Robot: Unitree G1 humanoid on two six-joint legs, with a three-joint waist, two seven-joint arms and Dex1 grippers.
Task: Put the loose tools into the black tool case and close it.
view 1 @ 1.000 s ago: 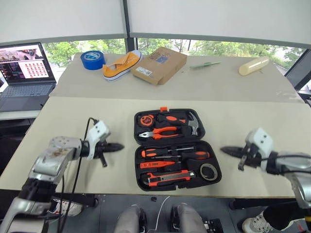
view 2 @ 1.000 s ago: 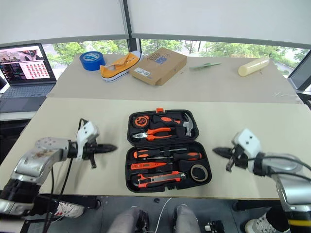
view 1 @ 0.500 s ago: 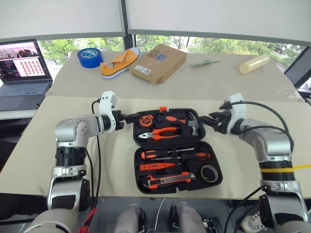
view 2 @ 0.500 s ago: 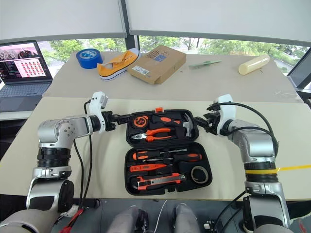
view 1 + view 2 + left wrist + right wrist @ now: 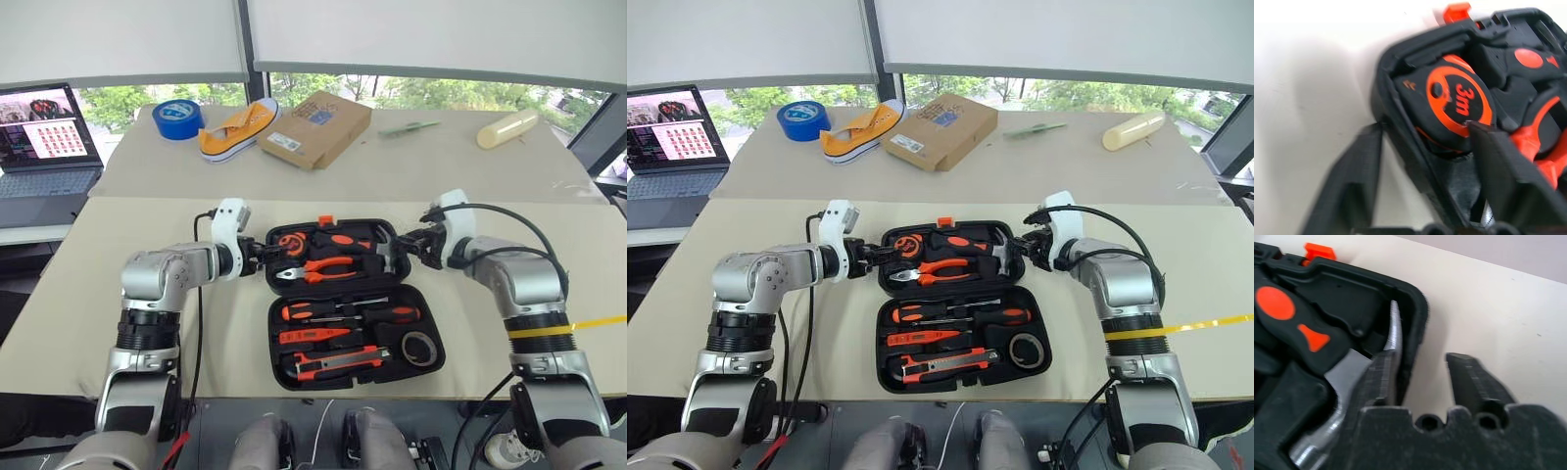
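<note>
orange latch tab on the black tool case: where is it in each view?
Left eye: orange latch tab, centre of the black tool case's far rim.
Right eye: same, far rim centre.
Left wrist: top, right of centre.
Right wrist: top left corner.
Shared landmark: the case's rim under it.

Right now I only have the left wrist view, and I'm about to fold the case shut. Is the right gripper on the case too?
Observer: Yes. The right gripper has its jaws astride the right wall of the black tool case, on the far half, one inside by the hammer.
Operator: Are the loose tools in?
Observer: The two screwdrivers, red tester, utility knife and small tape roll all sit in the near half.
Operator: Is the case fully open?
Observer: Yes, both halves lie flat on the table.
</note>
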